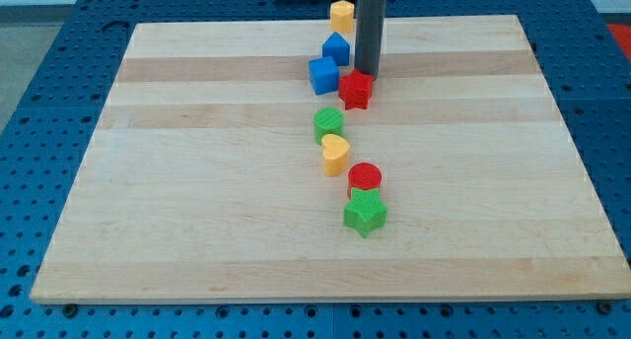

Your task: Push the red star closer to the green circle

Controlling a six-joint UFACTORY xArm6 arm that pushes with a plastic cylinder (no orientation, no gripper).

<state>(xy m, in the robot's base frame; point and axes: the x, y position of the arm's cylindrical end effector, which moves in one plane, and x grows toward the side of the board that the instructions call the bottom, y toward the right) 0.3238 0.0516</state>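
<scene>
one red star (pixel 356 90) touches my tip (pixel 367 75); green circle (pixel 328 123) near

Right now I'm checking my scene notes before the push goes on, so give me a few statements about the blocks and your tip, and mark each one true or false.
1. My tip is just above the red star in the view. True.
2. The green circle lies toward the view's top from the red star. False: it lies below and slightly left of it.
3. The yellow heart sits directly below the green circle. True.
4. The green star is at the view's far left edge. False: it is near the middle, just below the red circle.
</scene>
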